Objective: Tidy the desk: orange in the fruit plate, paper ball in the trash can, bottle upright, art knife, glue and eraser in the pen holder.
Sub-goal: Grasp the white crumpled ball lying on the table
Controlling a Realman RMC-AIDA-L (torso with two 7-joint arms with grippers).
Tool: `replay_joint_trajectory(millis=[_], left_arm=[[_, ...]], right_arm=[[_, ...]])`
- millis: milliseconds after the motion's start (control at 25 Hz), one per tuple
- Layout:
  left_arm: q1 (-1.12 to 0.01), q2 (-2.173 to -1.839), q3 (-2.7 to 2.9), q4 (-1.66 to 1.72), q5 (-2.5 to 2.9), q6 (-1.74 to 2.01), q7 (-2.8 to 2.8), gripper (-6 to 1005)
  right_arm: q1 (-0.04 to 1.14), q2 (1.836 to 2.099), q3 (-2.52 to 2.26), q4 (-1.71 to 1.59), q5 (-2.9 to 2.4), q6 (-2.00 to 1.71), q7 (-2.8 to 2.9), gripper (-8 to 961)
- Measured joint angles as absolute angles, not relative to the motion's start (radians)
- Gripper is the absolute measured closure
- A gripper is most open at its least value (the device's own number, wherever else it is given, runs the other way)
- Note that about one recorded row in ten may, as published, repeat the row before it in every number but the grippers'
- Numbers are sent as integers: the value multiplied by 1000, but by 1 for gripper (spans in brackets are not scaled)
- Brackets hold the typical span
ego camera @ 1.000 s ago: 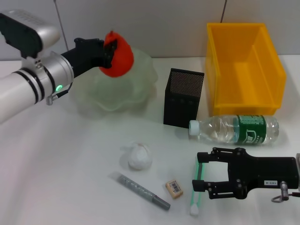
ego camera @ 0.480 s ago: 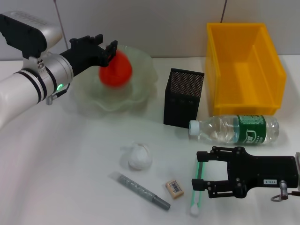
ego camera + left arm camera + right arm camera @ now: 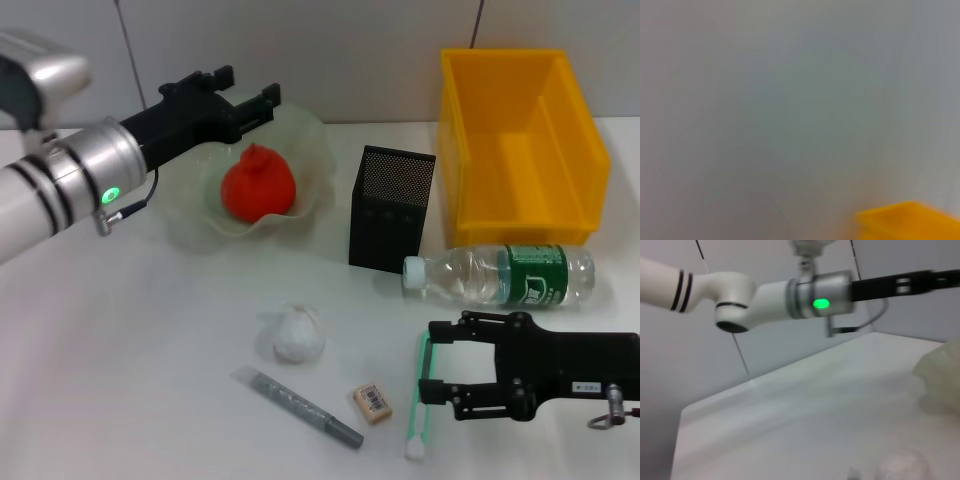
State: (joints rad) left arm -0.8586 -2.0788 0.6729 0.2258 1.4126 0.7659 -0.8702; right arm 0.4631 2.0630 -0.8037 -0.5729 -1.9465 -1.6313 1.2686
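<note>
Orange against pale green glass: in the head view the orange (image 3: 258, 184) sits in the fruit plate (image 3: 312, 150), at about ten o'clock on the desk. My left gripper (image 3: 247, 92) hangs just above the plate's far rim with its fingers spread and nothing between them. At centre stands the black mesh pen holder (image 3: 391, 208); the yellow trash can (image 3: 520, 145) fills two o'clock. The bottle (image 3: 500, 276) lies on its side at about four o'clock, cap towards the holder. The paper ball (image 3: 296, 334) rests near six o'clock, with the glue stick (image 3: 298, 406) and the eraser (image 3: 372, 402) nearer me, and the green art knife just beside my right gripper (image 3: 434, 363), whose fingers stand apart and empty.

My left wrist view gives only grey wall and a yellow corner of the trash can (image 3: 910, 220) (little else to tell).

My right wrist view shows my left arm (image 3: 785, 295), green light lit, and a blurred edge of the fruit plate (image 3: 940, 375).
</note>
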Motion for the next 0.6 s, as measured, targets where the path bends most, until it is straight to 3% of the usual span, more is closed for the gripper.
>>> replay_joint_trajectory(millis=[80,200,400,600], left_arm=[[-699,-2063,841,422,1464,1142,-1188,265],[-576,-2054,1001,584,1472,1279,-1318,259],[-514,-2029,1110,654,1530,1349,-1388,262],[-523,-2027,1117,652,1669,1371,-1416,264]], right_arm=[[462,2059,-799,-571,-1947,-1632,1269,157],[453,2046,-790,-572,-1947,-1634,1269,157],[449,2035,-791,-570,-1958,-1634,1269,158],[438,2027,-791,-569,-1961,-1634,1269,158]])
